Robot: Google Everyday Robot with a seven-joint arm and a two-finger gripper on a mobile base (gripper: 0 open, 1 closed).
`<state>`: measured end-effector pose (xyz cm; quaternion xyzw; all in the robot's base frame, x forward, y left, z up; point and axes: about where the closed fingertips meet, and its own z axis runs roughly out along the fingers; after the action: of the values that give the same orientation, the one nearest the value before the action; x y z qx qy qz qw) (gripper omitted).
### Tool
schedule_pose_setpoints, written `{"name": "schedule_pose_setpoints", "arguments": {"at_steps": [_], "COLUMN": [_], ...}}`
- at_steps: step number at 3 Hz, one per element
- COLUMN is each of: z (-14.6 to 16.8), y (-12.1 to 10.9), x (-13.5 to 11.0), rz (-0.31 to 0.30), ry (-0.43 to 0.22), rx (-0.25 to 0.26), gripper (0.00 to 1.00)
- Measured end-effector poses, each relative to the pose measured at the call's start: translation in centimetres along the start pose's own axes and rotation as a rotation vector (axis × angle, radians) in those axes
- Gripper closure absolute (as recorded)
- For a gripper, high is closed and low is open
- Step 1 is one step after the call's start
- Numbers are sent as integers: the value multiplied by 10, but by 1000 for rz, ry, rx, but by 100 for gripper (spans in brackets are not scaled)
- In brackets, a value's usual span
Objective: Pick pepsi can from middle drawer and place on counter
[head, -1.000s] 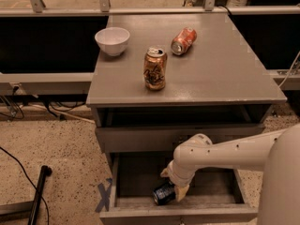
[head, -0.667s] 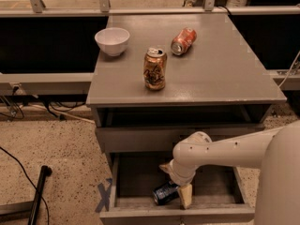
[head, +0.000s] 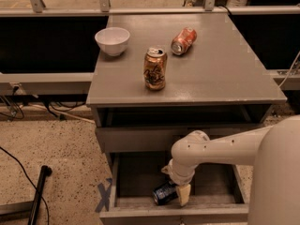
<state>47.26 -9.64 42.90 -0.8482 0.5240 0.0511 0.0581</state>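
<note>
Near the front of the middle drawer (head: 136, 178), the pepsi can (head: 164, 193) lay on its side, slanting, against the lowered gripper (head: 180, 193), to its left as pictured; grip cannot be told.

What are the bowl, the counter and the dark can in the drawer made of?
The bowl looks like glazed ceramic, maybe plastic: smooth glossy white. The counter seems grey-painted wood: matte, board edges. The pepsi can, lying in the drawer at the gripper, is probably thin metal: dark printed sheen.

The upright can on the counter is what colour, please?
The can is gold-brown, camera view; the pincer is in the drawer.
</note>
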Motion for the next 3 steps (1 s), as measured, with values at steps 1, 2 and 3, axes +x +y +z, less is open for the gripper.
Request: {"name": "schedule_pose_setpoints", "arguments": {"at_steps": [1, 2, 3], "z": [-1, -12, -23], "y": [0, 0, 0], "x": [0, 4, 10], "rz": [6, 22, 40], "ry": [0, -5, -9], "rx": [-1, 14, 36], "gripper": [14, 15, 16]}}
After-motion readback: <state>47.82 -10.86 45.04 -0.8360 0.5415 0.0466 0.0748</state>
